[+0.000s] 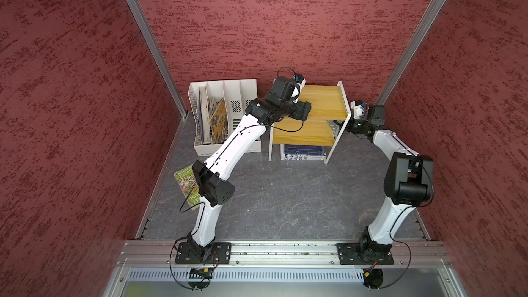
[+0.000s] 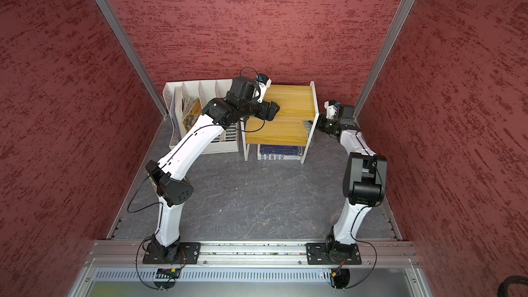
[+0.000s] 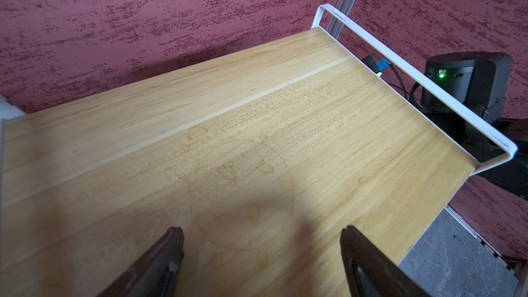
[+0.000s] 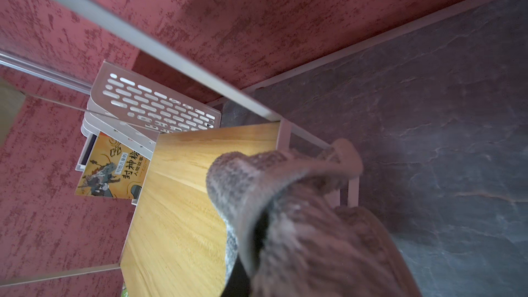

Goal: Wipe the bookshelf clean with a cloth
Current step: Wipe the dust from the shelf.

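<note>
**Right wrist view: cloth bunched over shelf board**

The grey-beige cloth (image 4: 285, 195) is bunched around the right claw, hiding its jaws. Ahead of the claw, the cloth overlaps a yellow-tan board of the bookshelf (image 4: 177, 195); contact is unconfirmed. Beyond the board stands a perforated white file organizer (image 4: 160, 104) holding an illustrated book (image 4: 111, 175). Dark stone-patterned tabletop (image 4: 428, 110) lies beside the claw.

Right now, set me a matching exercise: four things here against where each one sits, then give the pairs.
Things:
1 cloth
2 green book
3 blue books
4 left end effector

Places:
A under the bookshelf's lower board
B open, over the top board
C flat on the table, far left
D bunched at the bookshelf's right end

Pairs: 1-D, 2-C, 3-A, 4-B.
</note>
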Controlling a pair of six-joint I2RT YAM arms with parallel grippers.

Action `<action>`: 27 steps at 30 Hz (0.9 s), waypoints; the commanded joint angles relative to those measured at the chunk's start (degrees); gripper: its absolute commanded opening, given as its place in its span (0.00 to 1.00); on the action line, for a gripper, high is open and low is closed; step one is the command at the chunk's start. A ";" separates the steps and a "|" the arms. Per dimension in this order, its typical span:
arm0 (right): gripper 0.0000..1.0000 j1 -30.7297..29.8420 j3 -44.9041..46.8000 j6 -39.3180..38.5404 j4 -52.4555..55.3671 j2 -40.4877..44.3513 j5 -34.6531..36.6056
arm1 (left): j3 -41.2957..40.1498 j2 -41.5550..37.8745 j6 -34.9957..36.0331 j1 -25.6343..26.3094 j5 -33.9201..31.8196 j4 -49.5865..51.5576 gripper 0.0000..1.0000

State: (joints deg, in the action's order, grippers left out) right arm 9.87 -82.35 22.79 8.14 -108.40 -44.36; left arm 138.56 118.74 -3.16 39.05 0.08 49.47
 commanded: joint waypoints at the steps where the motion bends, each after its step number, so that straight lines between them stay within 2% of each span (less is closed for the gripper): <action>1: 0.00 2.36 -3.17 5.91 -5.78 -1.52 -0.37 | -1.63 2.64 -1.17 0.25 0.46 5.79 0.89; 7: 0.00 2.62 -13.30 6.41 -2.08 -5.42 -2.39 | -1.52 2.56 -1.09 0.28 0.17 5.81 0.89; 12: 0.00 2.52 -17.98 8.32 -1.38 -8.30 -2.19 | -1.54 2.64 -1.23 0.35 0.45 5.72 0.89; 27: 0.00 -1.23 -19.83 8.51 -4.46 -14.75 -1.18 | -1.49 2.72 -1.36 0.50 0.24 6.59 0.89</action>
State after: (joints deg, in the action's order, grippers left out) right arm 9.28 -100.79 32.03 5.41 -121.73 -45.63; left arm 138.56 118.76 -3.16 39.18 -0.14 49.52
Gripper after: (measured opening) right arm 0.097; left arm 0.889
